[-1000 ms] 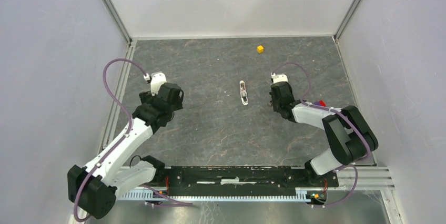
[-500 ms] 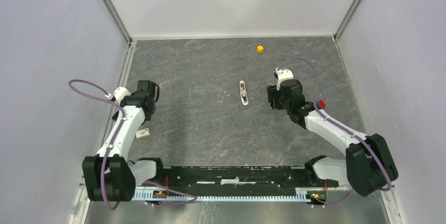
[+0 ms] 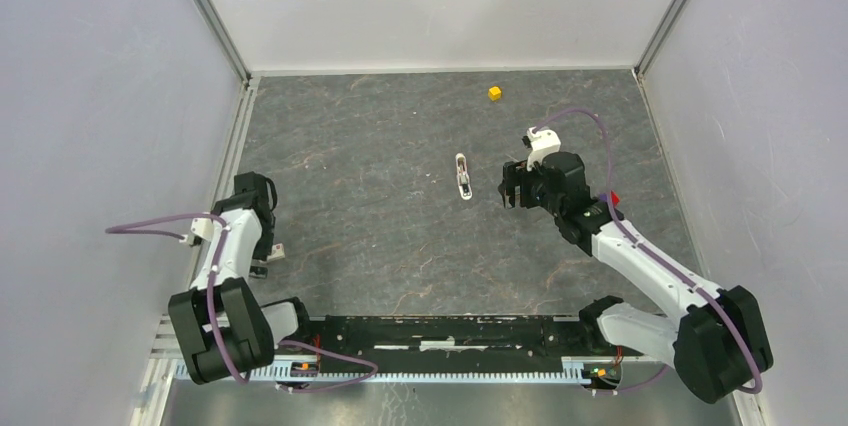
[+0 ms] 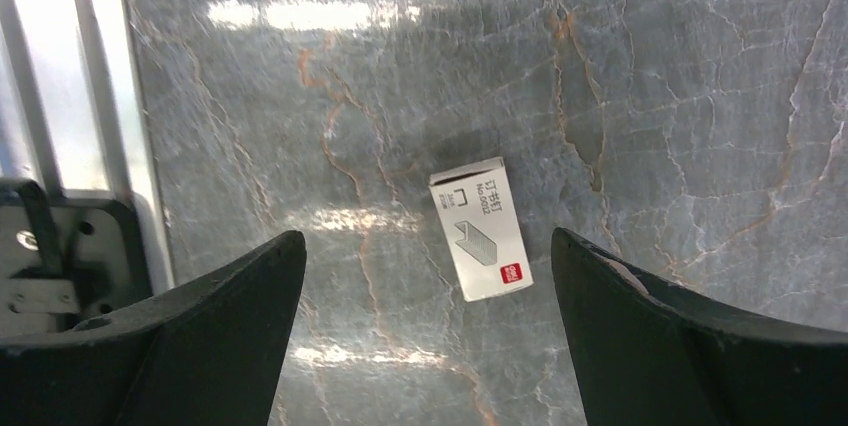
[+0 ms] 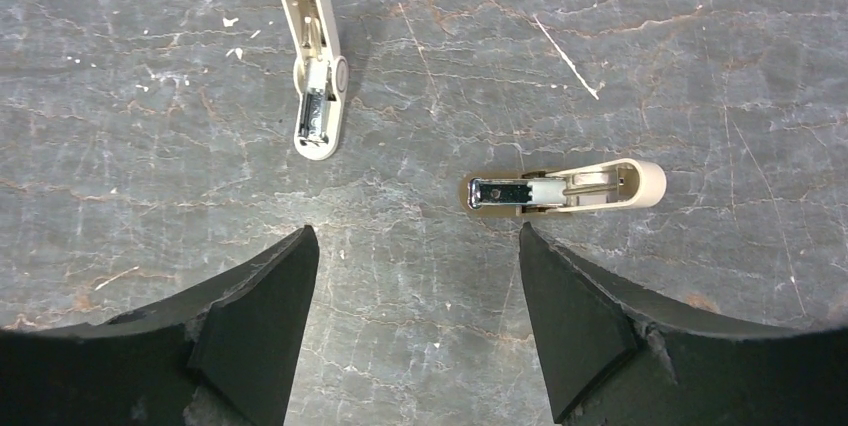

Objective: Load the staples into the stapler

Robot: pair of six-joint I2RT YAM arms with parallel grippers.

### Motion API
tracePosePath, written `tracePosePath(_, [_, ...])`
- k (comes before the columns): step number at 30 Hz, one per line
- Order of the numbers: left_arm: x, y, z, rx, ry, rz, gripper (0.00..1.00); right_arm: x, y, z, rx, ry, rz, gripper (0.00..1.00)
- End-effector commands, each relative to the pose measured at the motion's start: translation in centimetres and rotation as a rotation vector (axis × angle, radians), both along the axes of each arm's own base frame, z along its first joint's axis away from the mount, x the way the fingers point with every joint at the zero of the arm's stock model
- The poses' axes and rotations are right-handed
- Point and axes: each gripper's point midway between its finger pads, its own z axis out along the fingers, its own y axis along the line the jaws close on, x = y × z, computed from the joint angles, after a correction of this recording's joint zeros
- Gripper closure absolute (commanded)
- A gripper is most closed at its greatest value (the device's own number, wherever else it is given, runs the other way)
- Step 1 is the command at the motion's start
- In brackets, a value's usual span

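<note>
The white stapler (image 3: 463, 178) lies on the grey table mid-field. In the right wrist view two slim cream parts with metal channels lie apart. One (image 5: 318, 61) points away at the upper left. The other (image 5: 563, 186) lies crosswise just beyond the right fingertip (image 5: 540, 256). My right gripper (image 5: 416, 228) (image 3: 508, 186) is open and empty, just right of the stapler. My left gripper (image 4: 427, 233) (image 3: 262, 260) is open above a small white staple box (image 4: 480, 229) (image 3: 273, 251) that lies flat near its right finger. The staples themselves are out of view.
A yellow cube (image 3: 494, 93) sits far back. A small red item (image 3: 612, 196) shows behind the right arm. An aluminium rail (image 4: 60, 96) runs along the table's left edge close to the left gripper. White walls enclose three sides.
The left arm swung back to the near left, uncovering the white box and stopping over it. The right gripper opened wide and shifted slightly toward the stapler.
</note>
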Motion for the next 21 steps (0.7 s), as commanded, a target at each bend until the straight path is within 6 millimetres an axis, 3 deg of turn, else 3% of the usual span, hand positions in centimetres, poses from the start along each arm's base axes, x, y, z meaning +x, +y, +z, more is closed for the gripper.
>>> tracePosePath(1, [1.7,-0.4,-0.6,-0.054,-0.151,0.182,0.04,0.4,1.2,3.4,0.054,-0.072,0.033,0.20])
tracePosePath(6, [1.4,-0.2,-2.1,-0.060,-0.132,0.243,0.09,0.0,1.0,3.5,0.050,-0.079,0.030,0.20])
tracePosePath(14, [2.3,0.6,-2.9,-0.045,-0.120,0.250,0.11,-0.2,1.3,4.1,0.074,-0.092,0.045,0.19])
tracePosePath(21, [2.7,0.8,-3.5,-0.049,-0.070,0.242,0.19,-0.4,1.8,4.4,0.094,-0.097,0.065,0.19])
